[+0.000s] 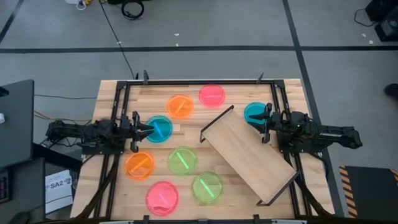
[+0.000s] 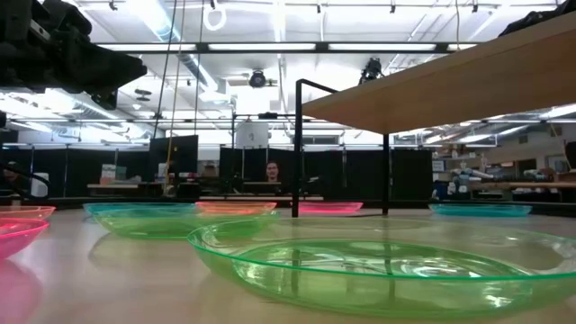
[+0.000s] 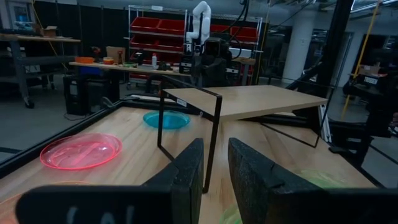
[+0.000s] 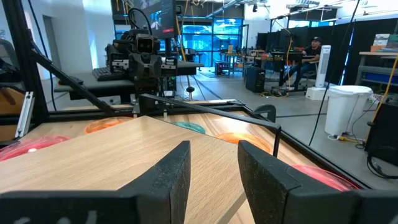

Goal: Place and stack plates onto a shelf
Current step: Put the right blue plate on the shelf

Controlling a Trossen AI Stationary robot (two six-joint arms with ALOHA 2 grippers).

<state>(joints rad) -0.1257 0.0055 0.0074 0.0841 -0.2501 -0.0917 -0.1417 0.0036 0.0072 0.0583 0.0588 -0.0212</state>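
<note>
Shelf (image 1: 249,155) btwn both arms, L fingers (image 3: 186,180) & R fingers (image 4: 174,177) parted (nothing held)

the wooden slatted table (image 1: 249,199) carries eight plates (image 1: 181,160) spread over its left and far part, and the shelf (image 1: 249,152) standing diagonally toward its right edge.

We see left gripper (image 1: 151,129) raised at left of shelf (image 1: 249,155), arm stretched level from table's left edge, fingers (image 3: 186,177) parted by narrow gap, nothing between. Right gripper (image 1: 260,119) at shelf's right, arm level from right edge, fingers (image 4: 171,171) apart, empty.
</note>
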